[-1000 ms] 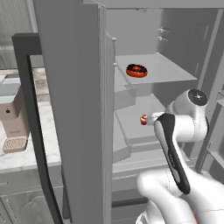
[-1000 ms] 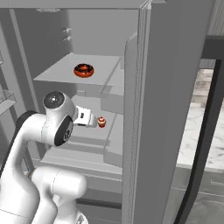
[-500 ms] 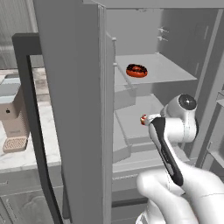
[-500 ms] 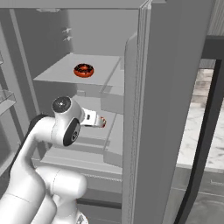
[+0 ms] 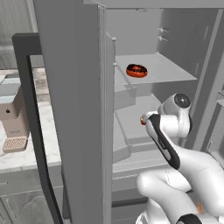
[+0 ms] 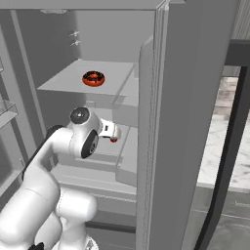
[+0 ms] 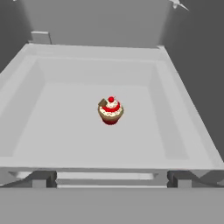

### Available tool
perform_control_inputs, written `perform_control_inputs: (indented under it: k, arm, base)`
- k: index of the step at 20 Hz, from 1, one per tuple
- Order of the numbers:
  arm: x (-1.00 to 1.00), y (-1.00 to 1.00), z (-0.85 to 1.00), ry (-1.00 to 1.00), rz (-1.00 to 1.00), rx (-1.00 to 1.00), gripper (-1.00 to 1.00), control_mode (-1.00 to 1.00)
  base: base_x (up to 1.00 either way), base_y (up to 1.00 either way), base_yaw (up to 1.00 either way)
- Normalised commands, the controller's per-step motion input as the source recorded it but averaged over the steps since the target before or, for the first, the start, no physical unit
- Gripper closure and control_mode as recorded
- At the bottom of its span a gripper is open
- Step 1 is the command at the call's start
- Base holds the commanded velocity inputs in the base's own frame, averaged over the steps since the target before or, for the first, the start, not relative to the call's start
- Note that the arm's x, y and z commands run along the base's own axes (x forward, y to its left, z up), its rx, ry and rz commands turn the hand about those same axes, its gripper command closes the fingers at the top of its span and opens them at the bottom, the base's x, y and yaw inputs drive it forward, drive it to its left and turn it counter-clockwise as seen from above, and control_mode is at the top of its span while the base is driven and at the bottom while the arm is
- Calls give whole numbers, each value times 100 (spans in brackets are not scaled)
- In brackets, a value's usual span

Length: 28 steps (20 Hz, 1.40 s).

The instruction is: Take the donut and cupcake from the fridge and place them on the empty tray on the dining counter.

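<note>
The grey fridge (image 5: 74, 87) stands open in front of me. The donut (image 5: 136, 70) (image 6: 93, 78), with dark icing, lies on the upper shelf. One shelf lower sits the small red cupcake (image 7: 110, 111) (image 6: 114, 140) (image 5: 142, 120), upright in the middle of a shallow grey shelf tray. My gripper (image 6: 116, 134) reaches into the fridge at that shelf's front edge, just short of the cupcake and pointing at it. It is open and holds nothing. The tray and the dining counter are out of view.
The fridge's left door (image 5: 83, 144) and right door (image 6: 166, 146) stand open on either side of my arm, with black handles (image 5: 35, 113) (image 6: 229, 146) beyond. A coffee machine (image 5: 13, 118) sits on a marble counter at the left. Door bins (image 6: 7, 110) line the far left.
My arm has pushed further into the fridge, and the hand has come closer to the cupcake. The jaws stayed open. Donut and cupcake have not moved.
</note>
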Motion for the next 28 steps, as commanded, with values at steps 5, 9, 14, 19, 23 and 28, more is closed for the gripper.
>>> perform_control_inputs:
  k: [5, 9, 14, 19, 23, 28]
  arm:
    - [41, 0, -10, 0, 0, 0, -100, -100]
    - [36, 0, -12, 0, 0, 0, -100, -100]
    - [29, 0, -22, 1, 1, 0, -100, -100]
    - [20, 0, -33, 2, 1, 0, -100, -100]
    - [6, 0, -23, 0, 0, 0, -100, -100]
    - [11, 0, -19, 0, 0, 0, -100, -100]
  base:
    - [0, 0, 0]
    - [0, 0, 0]
    - [0, 0, 0]
    - [0, 0, 0]
    - [0, 0, 0]
    - [0, 0, 0]
